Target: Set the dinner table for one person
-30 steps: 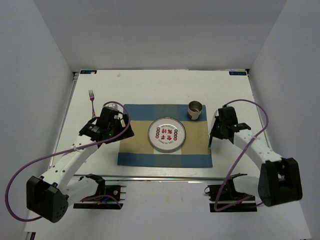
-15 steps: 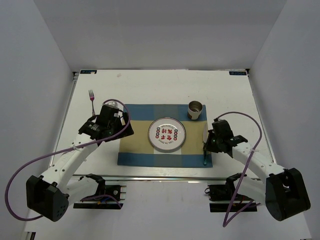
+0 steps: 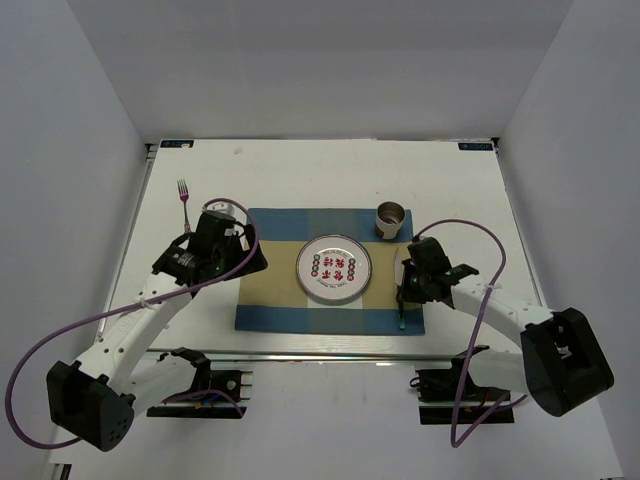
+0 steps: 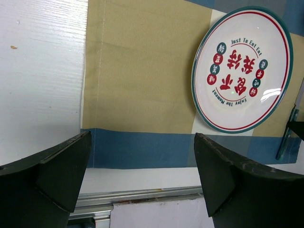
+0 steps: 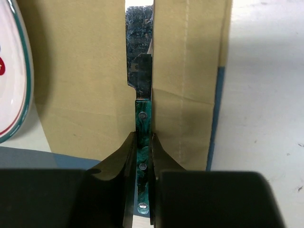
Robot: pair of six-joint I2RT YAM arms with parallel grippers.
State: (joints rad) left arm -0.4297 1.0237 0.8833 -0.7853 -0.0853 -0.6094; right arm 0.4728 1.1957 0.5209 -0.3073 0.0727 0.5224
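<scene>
Right now the R gripper is clamped on a green-handled steel knife, blade over the blue-and-tan cloth placemat, just right of the round white plate w/ red lettering. L gripper hangs over the mat's left part, fingers wide apart (holding nothing). Large white rectangular dinner table lies under everything; dark round cup at the mat's far edge, small fork on bare tabletop, far left.

dinner table: smooth (faintly ribbed) | placemat: matt cloth | plate: glossy | knife: metal blade
</scene>
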